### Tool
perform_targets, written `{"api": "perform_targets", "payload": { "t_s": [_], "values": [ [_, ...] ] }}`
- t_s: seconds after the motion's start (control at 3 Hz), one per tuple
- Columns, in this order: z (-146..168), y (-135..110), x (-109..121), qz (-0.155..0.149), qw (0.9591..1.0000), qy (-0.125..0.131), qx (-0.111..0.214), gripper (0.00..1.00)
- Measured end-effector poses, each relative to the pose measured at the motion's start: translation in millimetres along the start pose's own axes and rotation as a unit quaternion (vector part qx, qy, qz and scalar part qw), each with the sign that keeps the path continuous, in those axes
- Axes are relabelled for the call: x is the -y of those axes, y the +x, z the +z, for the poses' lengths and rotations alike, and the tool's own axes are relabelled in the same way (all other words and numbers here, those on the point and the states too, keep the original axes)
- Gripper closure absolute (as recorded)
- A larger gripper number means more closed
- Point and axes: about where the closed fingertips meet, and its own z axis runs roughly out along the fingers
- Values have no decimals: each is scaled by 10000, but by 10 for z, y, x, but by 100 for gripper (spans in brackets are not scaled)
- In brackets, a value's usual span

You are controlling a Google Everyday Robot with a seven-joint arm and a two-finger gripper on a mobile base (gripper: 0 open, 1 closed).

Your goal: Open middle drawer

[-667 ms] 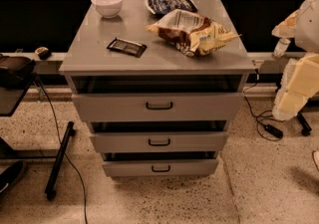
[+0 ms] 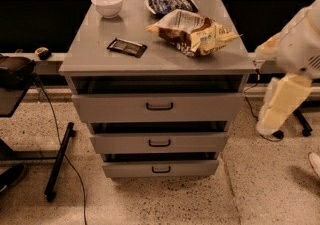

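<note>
The middle drawer [image 2: 159, 142] is the medium grey front of three on the cabinet, with a small black loop handle. A dark gap shows above its front, as with the other two drawers. My white and cream arm [image 2: 300, 44] hangs at the right edge, beside the cabinet's right side. My gripper [image 2: 267, 125] is at the arm's lower cream end, level with the gap above the top drawer and well right of the handle, touching nothing.
The top drawer [image 2: 160, 106] and bottom drawer [image 2: 161, 169] flank the middle one. On the cabinet top [image 2: 100, 59] lie a white bowl [image 2: 107, 4], a dark bar [image 2: 127, 47] and two snack bags [image 2: 195, 31]. A black stand and cables [image 2: 59, 161] are on the floor at left.
My arm's lower end has shifted slightly down and to the left, towards the cabinet. The drawers have not moved.
</note>
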Motion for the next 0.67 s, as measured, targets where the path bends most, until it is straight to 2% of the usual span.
{"api": "perform_targets", "payload": {
  "t_s": [0.33, 0.67],
  "values": [
    [623, -117, -324, -124, 9970, -391, 651, 0],
    [1034, -90, -476, -414, 9949, -485, 783, 0]
  ]
}}
